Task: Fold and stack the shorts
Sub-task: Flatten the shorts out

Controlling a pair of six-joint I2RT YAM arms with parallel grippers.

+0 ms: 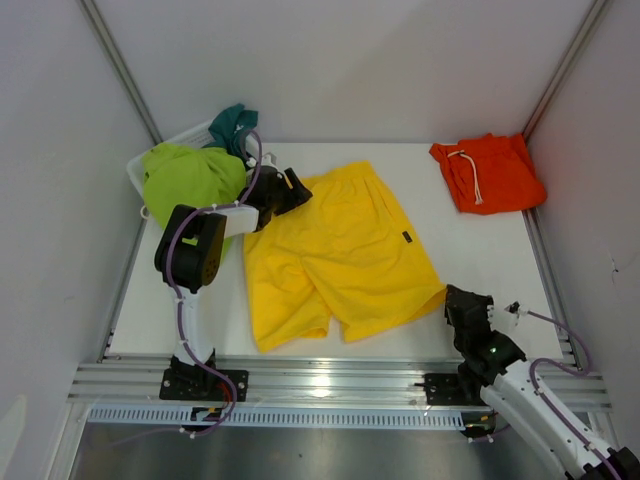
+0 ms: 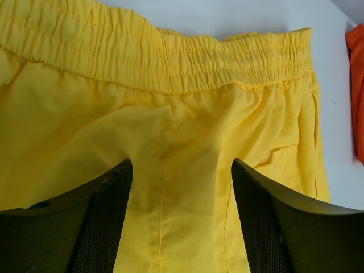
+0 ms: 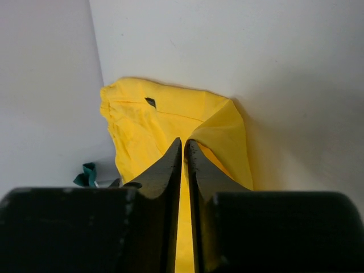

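The white surface (image 1: 480, 260) carries everything. In its middle lie the yellow shorts (image 1: 335, 250), the largest piece, spread flat and open, not yet folded. The waistband points to the far left and the two legs point to the near edge.

I judge the cloth to be thin, light and very soft. It will sag and slide when it is lifted, so a fold needs a hold on a firm edge. The best places seem to be the gathered elastic waistband (image 2: 170, 60), which is thicker, and the hem corners of the legs. The colour is a plain bright yellow, with fine wrinkles and a seam down the middle.

The lime-green shorts (image 1: 190, 180) sit bunched at the far left, partly over a white basket (image 1: 180, 137). The orange shorts (image 1: 488, 172) lie folded in the far right corner, well apart from the yellow pair, and look like the start of the stack. The teal shorts (image 1: 232, 125) are crumpled behind the green ones.

The left end effector (image 2: 182, 165) is over the yellow cloth just below the waistband, with its fingers spread apart and nothing between them. The right end effector (image 3: 183, 145) is near the hem of the right leg. Its fingers are pressed almost together, and I see cloth caught between them.

The smallest details are the white drawstring (image 1: 470, 178) on the orange pair and a small dark label (image 1: 407, 238) at the edge of the yellow pair.
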